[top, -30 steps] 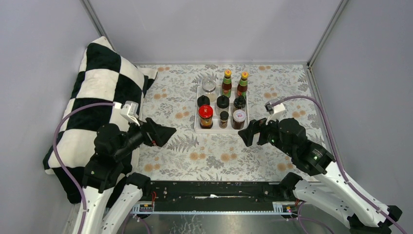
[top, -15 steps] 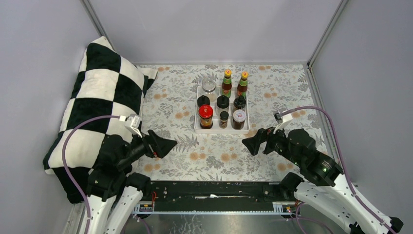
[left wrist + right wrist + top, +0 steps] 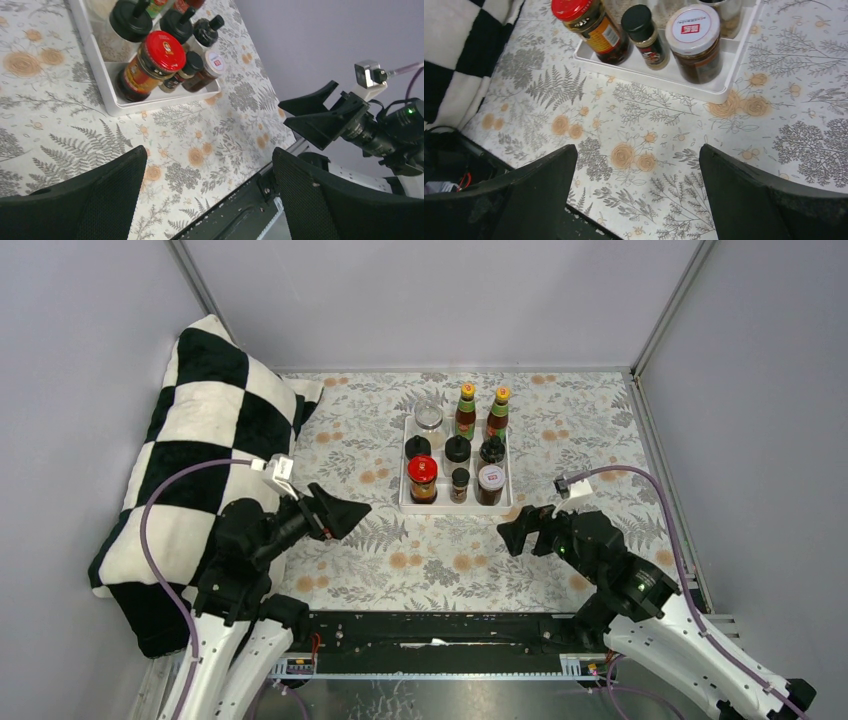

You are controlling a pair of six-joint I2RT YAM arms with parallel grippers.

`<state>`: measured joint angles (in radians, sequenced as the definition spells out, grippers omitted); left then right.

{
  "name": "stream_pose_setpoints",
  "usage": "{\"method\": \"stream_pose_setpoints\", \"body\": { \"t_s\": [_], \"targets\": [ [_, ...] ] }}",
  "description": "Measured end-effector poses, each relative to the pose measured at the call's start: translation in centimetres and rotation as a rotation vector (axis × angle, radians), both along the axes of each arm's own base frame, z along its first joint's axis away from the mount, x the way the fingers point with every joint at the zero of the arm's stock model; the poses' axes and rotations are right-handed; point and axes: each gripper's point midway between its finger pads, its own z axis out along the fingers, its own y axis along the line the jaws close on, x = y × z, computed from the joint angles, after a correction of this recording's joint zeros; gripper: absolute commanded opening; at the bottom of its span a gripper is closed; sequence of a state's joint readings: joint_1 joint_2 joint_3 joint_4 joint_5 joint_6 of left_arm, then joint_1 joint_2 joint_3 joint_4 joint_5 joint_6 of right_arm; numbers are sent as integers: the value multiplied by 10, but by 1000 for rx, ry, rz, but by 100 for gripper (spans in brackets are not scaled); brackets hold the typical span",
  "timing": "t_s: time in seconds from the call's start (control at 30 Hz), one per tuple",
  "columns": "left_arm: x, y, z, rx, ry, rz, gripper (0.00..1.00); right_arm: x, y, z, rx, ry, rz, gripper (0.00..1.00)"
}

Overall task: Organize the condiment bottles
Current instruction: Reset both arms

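Where the flowered counter (image 3: 450, 560) met the left wall, a checked pillow (image 3: 200, 430) lay propped along it. A white tray (image 3: 440, 507) sat mid-counter toward the back, and all nine condiment bottles (image 3: 492, 450) stood upright inside it in three rows. The left hand (image 3: 345, 520) and the right hand (image 3: 520, 525) hung well above the counter, each near a front corner of the tray but apart from it, both spread wide and grasping nothing. Two tall sauce bottles (image 3: 466, 410) stood in the back row, with a clear-lidded jar (image 3: 428, 418) to their left. Three black-capped bottles (image 3: 458, 450) filled the middle row. In front stood a red-lidded jar (image 3: 422, 480), a white-lidded jar (image 3: 489, 483) and, between them, a small black-lidded jar (image 3: 459, 484).
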<state>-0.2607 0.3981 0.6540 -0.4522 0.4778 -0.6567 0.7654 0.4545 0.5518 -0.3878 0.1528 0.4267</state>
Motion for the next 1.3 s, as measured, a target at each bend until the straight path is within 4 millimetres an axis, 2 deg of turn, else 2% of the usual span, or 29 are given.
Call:
{"method": "stream_pose_setpoints", "body": {
  "t_s": [0.27, 0.4, 0.67, 0.87, 1.0, 1.13, 1.3],
  "targets": [
    [30, 19, 4, 94, -46, 138, 99, 21, -13, -1, -42, -67, -110, 100],
    [38, 31, 12, 131, -90, 204, 99, 30, -23, 1, -58, -128, -163, 100],
    [52, 38, 29, 171, -143, 254, 99, 39, -47, 2, -72, -236, -277, 100],
    [70, 32, 17, 250, -107, 288, 99, 50, -56, -5, -145, -233, -344, 100],
    [81, 16, 15, 282, -113, 272, 99, 52, -66, 3, -136, -262, -401, 100],
    [107, 11, 6, 254, -90, 267, 99, 54, -75, 10, -119, -282, -446, 100],
    [129, 38, -11, 206, -43, 325, 99, 62, -82, 12, -152, -255, -489, 100]
  ]
}}
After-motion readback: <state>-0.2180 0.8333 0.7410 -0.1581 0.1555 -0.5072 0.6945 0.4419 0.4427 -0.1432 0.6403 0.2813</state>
